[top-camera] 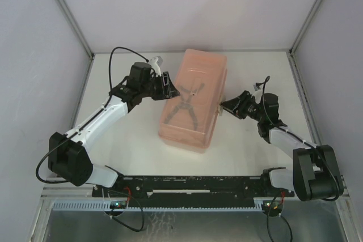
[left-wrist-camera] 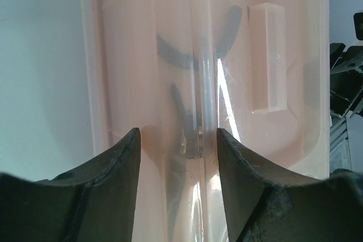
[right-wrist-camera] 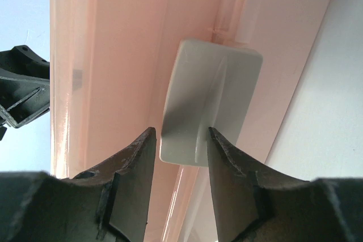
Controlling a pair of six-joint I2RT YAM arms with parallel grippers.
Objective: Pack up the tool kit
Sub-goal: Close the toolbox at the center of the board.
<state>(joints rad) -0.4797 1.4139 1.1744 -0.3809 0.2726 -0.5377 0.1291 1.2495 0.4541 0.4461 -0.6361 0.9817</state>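
The salmon-pink toolbox (top-camera: 193,134) lies closed in the middle of the table. Dark plier handles (top-camera: 190,105) show through its translucent lid. My left gripper (top-camera: 168,87) is at the box's left edge, open. In the left wrist view its fingers straddle a clear ridge of the lid (left-wrist-camera: 130,55), above the blurred dark handles (left-wrist-camera: 170,55). My right gripper (top-camera: 222,106) is at the box's right side, open. In the right wrist view its jaws (right-wrist-camera: 180,137) stand on either side of the lower end of a grey-white latch (right-wrist-camera: 212,97) on the box wall (right-wrist-camera: 113,55). The right finger is near the latch's rib.
White walls close in the table on three sides, with metal posts at the back corners. A raised rectangular block (left-wrist-camera: 266,55) sits on the lid. The right arm's black parts (left-wrist-camera: 346,77) show past the box's far edge. A black rail (top-camera: 193,184) runs along the near edge.
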